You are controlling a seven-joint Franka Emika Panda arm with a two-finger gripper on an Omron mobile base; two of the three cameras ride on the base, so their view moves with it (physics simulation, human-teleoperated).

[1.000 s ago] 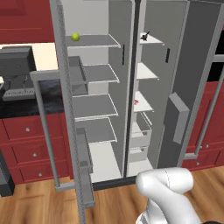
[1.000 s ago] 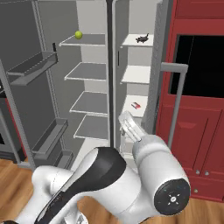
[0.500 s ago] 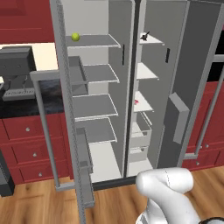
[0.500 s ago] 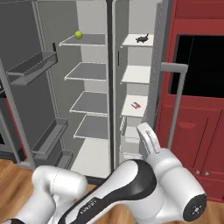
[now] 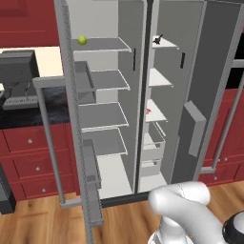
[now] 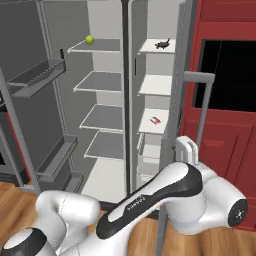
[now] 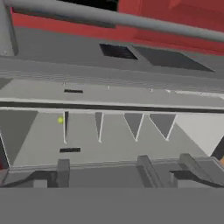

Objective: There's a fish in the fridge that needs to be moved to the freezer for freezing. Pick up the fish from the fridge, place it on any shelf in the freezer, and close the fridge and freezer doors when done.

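1. High above the fingers and further in, on the top white shelf of the narrow white-shelved freezer point(image 6: 155, 85), lies the small dark spiky-finned fish point(image 6: 162, 44). We judge the move from the fridge to be done.
2. The robot's white two-finger gripper point(image 6: 187, 146) stands with its fingers spread wide and nothing between them, so the fish is let go.
3. Up and to the left of the fingers, the wide grey-shelved fridge point(image 5: 102, 114) holds a round yellow-green ball point(image 5: 82, 40) on its top shelf, and we see no fish there.
4. Close by the fingers, the tall narrow grey freezer door point(image 5: 209, 86) stands wide open. Its bar handle looks the nearest thing to push.
5. Far off to the left of the fingers, the wide grey fridge door point(image 5: 71, 119) with its bins is swung out too.
6. What is left, as we read it, is closing both doors, the freezer door likely first.
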